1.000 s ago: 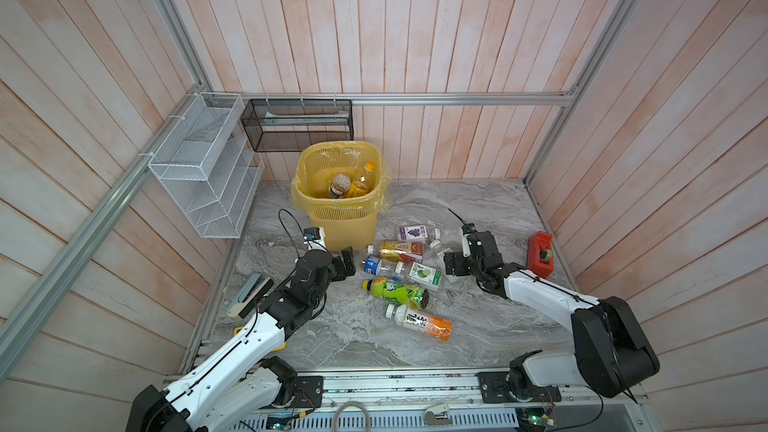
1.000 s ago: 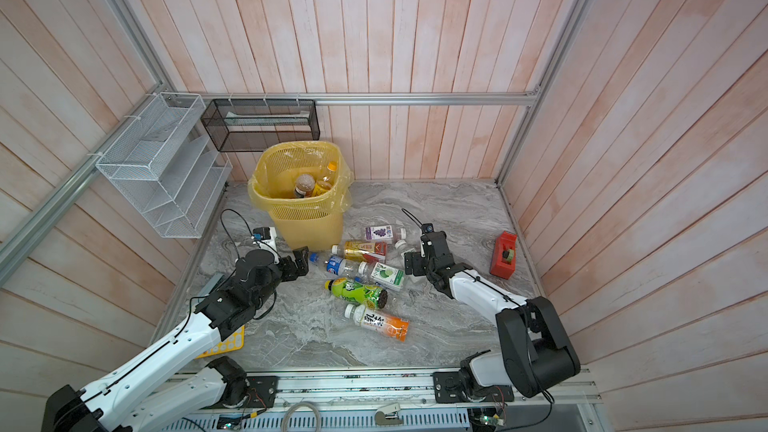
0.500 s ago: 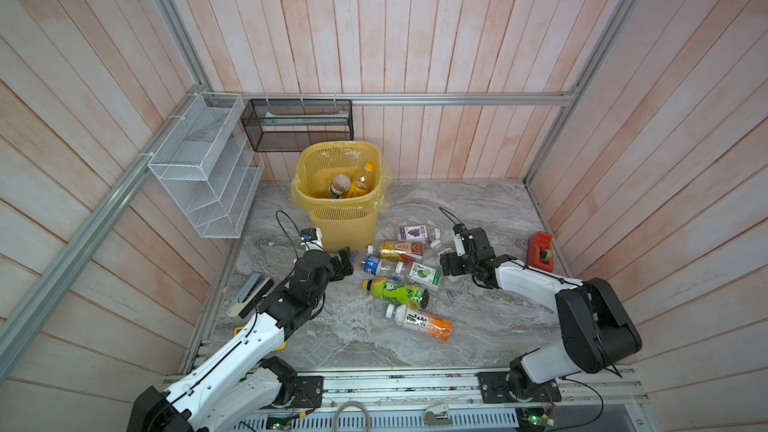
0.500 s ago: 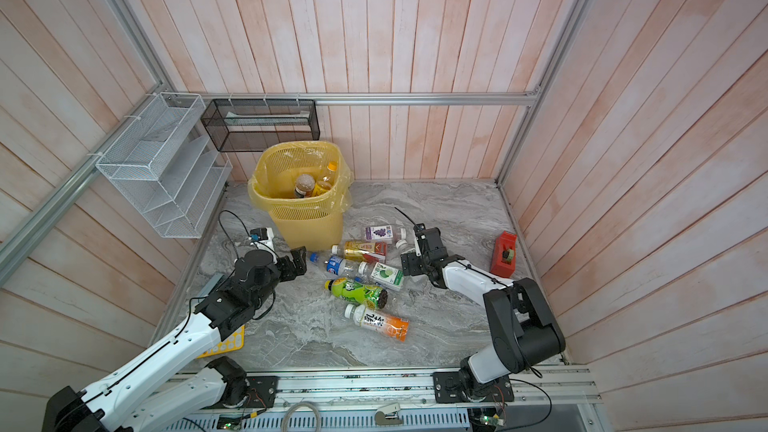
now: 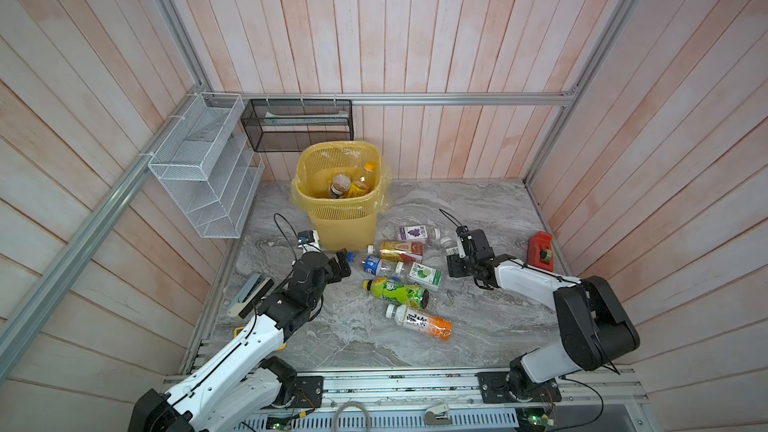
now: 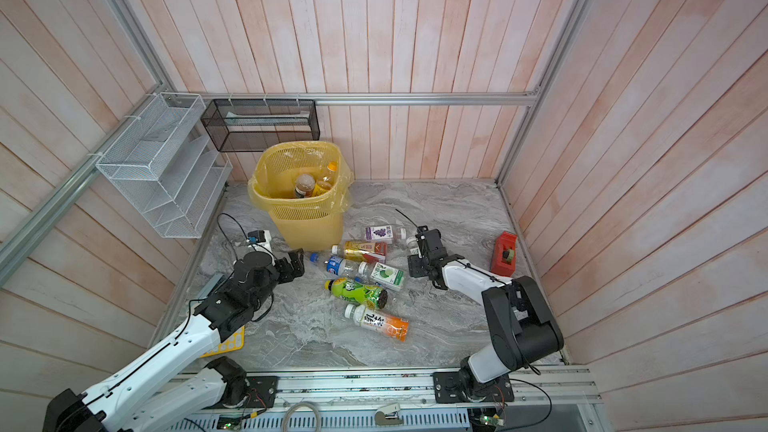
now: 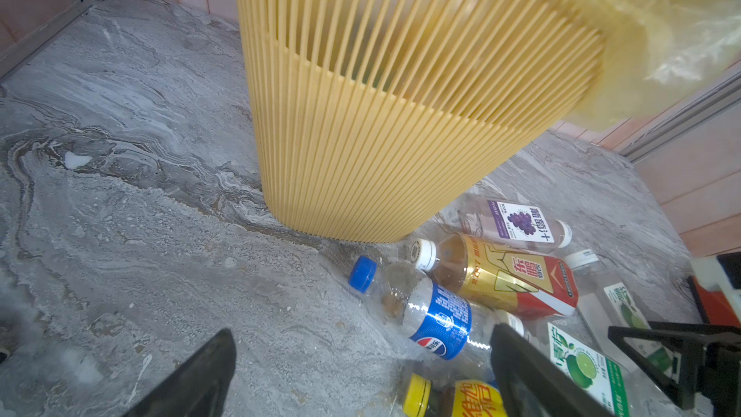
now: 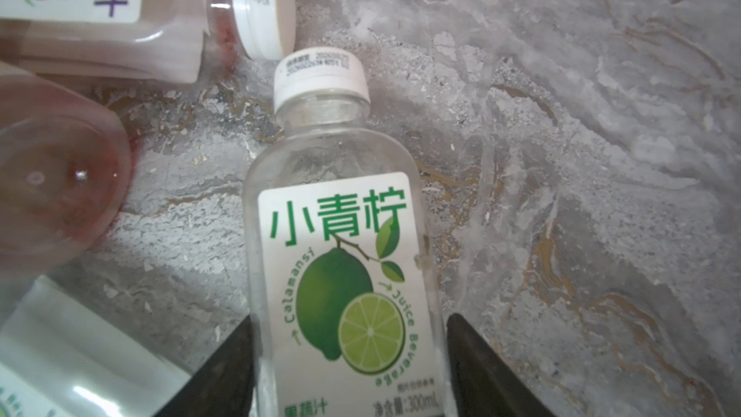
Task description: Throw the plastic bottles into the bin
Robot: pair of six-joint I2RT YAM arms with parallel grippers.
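Observation:
The yellow lattice bin (image 5: 343, 222) (image 6: 305, 222) (image 7: 401, 114) stands at the back and holds two bottles (image 5: 353, 182). Several plastic bottles lie in front of it: grape-label (image 5: 413, 232), gold-and-red (image 5: 399, 249), blue-label cola (image 5: 374, 263) (image 7: 437, 322), lime-label (image 5: 424, 275), green (image 5: 397, 288) and orange (image 5: 419, 320). My right gripper (image 5: 454, 258) (image 6: 417, 261) (image 8: 349, 355) is closing on another clear lime-label bottle (image 8: 337, 234) (image 7: 613, 298) lying on the table, a finger against each side. My left gripper (image 5: 340, 264) (image 7: 363, 334) is open beside the cola bottle's blue cap.
A red tape dispenser (image 5: 540, 247) sits by the right wall. A white wire rack (image 5: 208, 172) and a black mesh basket (image 5: 299, 124) hang on the walls at the back left. A grey flat object (image 5: 249, 295) lies at the table's left edge.
My right gripper came down a little and its jaws narrowed onto the clear lime-label bottle. The left arm has barely moved and stays open.

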